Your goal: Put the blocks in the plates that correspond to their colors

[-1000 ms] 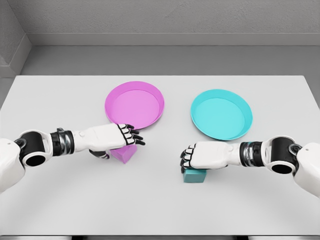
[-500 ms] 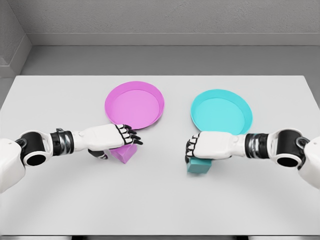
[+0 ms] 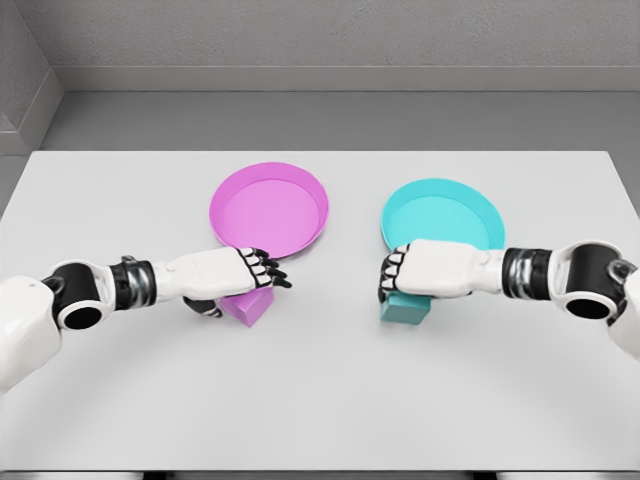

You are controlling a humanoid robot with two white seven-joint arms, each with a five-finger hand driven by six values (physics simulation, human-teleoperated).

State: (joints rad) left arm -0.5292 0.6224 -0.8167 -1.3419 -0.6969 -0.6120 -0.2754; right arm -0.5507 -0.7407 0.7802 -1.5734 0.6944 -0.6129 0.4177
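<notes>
Head view: right hand (image 3: 425,272), fingers grasping the teal block (image 3: 405,309), has carried it toward 12 o'clock, nearly touching the teal plate (image 3: 490,225); left hand (image 3: 222,276) stays open around the pink block (image 3: 250,307) below the pink plate (image 3: 222,205).

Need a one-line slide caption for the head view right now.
Left hand open around pink block, right hand grips teal block, beside matching plates.

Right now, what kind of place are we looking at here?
Most likely a simulated tabletop test bench, not a real room: a plain white table against bare grey walls, holding only a pink plate, a teal plate and matching blocks.
</notes>
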